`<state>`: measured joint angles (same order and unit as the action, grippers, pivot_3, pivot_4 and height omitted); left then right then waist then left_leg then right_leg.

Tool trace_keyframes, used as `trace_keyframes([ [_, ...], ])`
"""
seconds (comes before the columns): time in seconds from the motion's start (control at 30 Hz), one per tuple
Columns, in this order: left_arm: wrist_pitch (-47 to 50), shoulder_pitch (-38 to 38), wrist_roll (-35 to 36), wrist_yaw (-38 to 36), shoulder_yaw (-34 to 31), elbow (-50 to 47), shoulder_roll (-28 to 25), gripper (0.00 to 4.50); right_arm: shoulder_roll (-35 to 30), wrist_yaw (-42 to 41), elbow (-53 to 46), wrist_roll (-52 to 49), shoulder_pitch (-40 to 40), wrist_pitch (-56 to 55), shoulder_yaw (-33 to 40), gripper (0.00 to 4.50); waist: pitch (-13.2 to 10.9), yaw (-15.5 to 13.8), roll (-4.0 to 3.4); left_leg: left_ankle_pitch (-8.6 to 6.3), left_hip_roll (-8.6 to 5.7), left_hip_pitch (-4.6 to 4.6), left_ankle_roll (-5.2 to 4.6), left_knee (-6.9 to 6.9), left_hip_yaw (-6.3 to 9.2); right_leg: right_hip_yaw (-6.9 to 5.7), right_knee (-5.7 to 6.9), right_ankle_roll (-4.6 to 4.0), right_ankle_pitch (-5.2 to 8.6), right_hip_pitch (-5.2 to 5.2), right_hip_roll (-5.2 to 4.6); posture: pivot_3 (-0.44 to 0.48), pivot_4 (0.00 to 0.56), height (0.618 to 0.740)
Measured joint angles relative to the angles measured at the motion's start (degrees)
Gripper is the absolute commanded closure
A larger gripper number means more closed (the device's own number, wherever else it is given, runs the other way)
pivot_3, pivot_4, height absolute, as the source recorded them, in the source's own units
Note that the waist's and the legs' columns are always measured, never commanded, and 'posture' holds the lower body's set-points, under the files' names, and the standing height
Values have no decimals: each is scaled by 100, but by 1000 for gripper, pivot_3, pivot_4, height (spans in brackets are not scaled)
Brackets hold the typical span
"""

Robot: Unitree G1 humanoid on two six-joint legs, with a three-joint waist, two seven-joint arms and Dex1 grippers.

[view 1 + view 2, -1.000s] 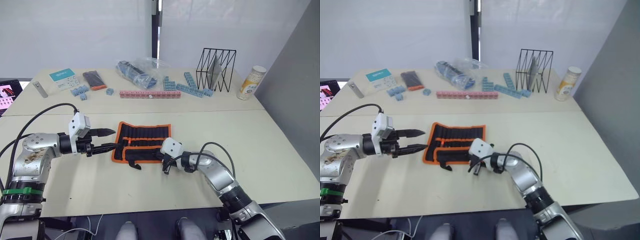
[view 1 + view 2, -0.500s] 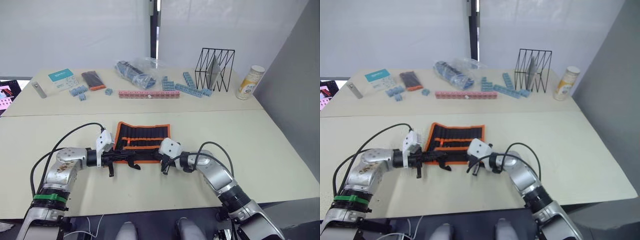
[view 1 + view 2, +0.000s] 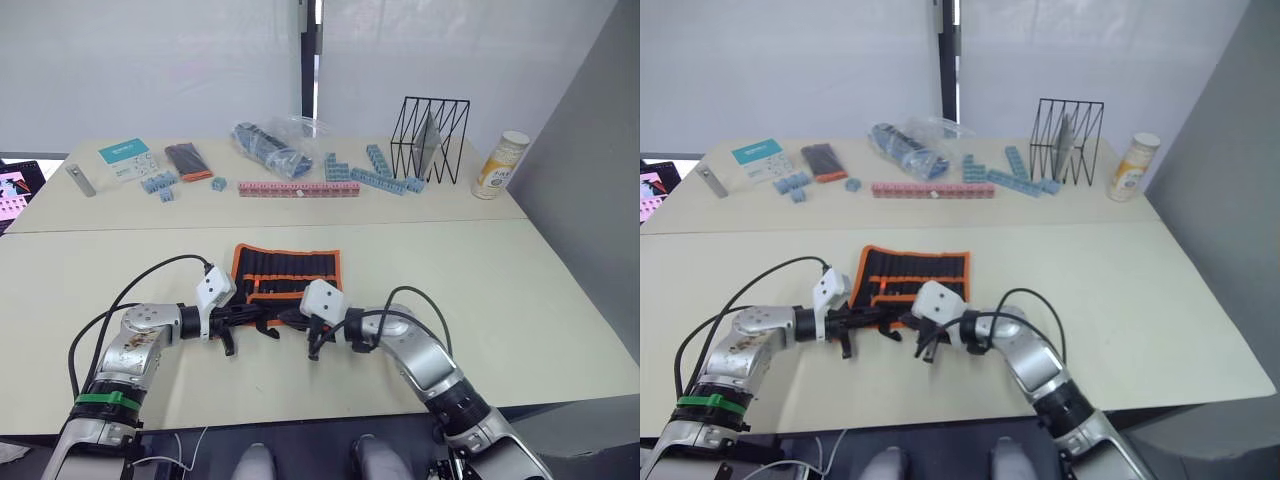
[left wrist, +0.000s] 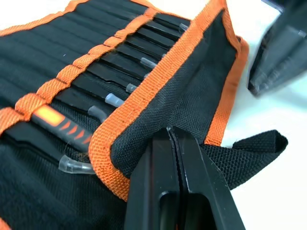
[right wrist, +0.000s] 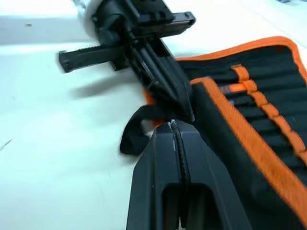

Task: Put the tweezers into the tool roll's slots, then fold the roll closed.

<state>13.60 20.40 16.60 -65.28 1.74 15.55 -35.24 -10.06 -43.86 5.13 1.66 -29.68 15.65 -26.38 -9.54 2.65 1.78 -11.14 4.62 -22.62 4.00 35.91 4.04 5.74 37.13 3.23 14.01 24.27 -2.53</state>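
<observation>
The tool roll (image 3: 290, 268) lies open in the middle of the near table, black with orange piping. Slim black tweezers (image 4: 120, 72) sit side by side in its slots (image 4: 72, 72) under an orange band. The roll's near flap (image 4: 192, 96) stands lifted. My left gripper (image 3: 262, 318) comes in from the left and is shut on that flap's edge (image 4: 173, 132). Coming from the right, my right gripper (image 3: 292, 320) is shut, its tips (image 5: 172, 125) against the same flap corner beside the black strap (image 5: 136, 132). I cannot tell whether fabric is caught between them.
On the far table stand a grey metal bar (image 3: 80, 178), a teal card (image 3: 125, 152), a small black-and-orange item (image 3: 188, 160), blue blocks (image 3: 385, 172), a pink block row (image 3: 298, 188), a plastic bag (image 3: 275, 140), a wire rack (image 3: 432, 138) and a bottle (image 3: 500, 165).
My left gripper went from open, left of the roll, to the near edge and shut there. The right gripper slid left along that edge. The near flap now stands up.
</observation>
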Motion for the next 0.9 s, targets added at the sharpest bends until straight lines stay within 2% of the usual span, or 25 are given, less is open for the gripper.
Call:
trace_keyframes([
  [0.1, 3, -25, 7, -45, -5, -37, -36, 4487, 63, 146, 388, 161, -40, -1, -25, 4500, 0, -4, 0, 0, 0, -2, 0, -6, 0, 0, -1, 0, 0, 1, 0, 0, 150, 717],
  [0.33, -40, -68, -4, -51, -19, -40, -71, 4487, 24, 256, 390, 268, -16, -5, -48, 4500, 1, 4, -1, 0, 0, 7, 0, -7, 1, 0, -1, -4, 3, -6, 0, 0, 150, 717],
  [0.7, -183, -69, -2, -109, -40, 105, -94, 4487, -1111, -199, -650, -196, 584, 736, 575, 4500, 6, -15, -7, 0, 0, 21, 0, -5, 1, 1, -2, -37, 23, -20, 0, 0, 150, 717],
  [0.9, -298, -27, 21, -143, -72, 256, -111, 4487, -1270, -224, -781, -286, 640, 837, 617, 4500, 6, -10, -7, 0, 0, 24, 1, -3, 1, 2, -3, -46, 28, -18, 0, 0, 150, 717],
])
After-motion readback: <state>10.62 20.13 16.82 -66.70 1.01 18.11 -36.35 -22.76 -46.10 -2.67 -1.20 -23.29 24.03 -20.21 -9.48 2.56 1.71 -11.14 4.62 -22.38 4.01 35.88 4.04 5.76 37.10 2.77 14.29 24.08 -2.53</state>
